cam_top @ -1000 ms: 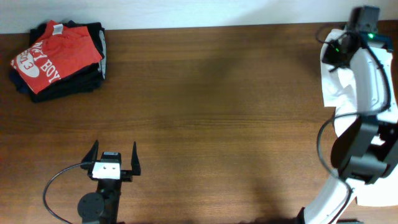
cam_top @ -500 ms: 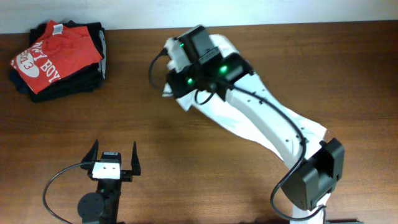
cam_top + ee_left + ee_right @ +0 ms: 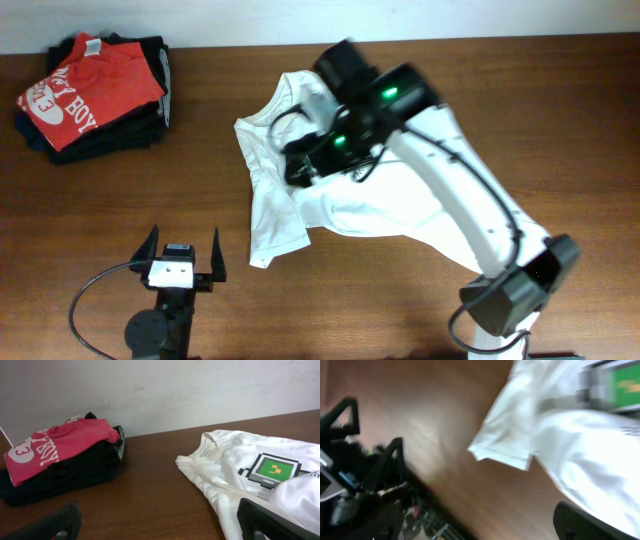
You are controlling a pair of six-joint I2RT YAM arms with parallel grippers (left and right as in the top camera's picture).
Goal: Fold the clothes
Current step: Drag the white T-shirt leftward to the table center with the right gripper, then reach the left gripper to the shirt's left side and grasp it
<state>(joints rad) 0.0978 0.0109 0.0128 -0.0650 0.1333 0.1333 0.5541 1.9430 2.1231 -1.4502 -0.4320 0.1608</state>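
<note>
Brown wooden table (image 3: 90, 190) now carries the white short-sleeved cotton T-shirt (image 3: 275, 205), crumpled mid-table — the right gripper (image 3: 470, 520) has just sprung wide, dropping it; the left gripper (image 3: 184, 252) idles wide. Flattening likely comes next.

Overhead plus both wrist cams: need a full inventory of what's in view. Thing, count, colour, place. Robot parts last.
white T-shirt: one, white with a green-and-black square print, lying crumpled and unfolded mid-table, partly under the right arm
red T-shirt: one, red with white lettering, folded on top of the dark pile, far left corner
dark folded garments: one stack, number of pieces unclear, black or dark, far left corner under the red T-shirt
table: one, brown wood
wall: one, off-white, behind the table
left gripper: one, black fingers on a white body, near edge at left, open, holding nothing
right gripper: one, black, over the white T-shirt, fingers wide apart
right arm: one, white with black joints, reaching across from the near right
</note>
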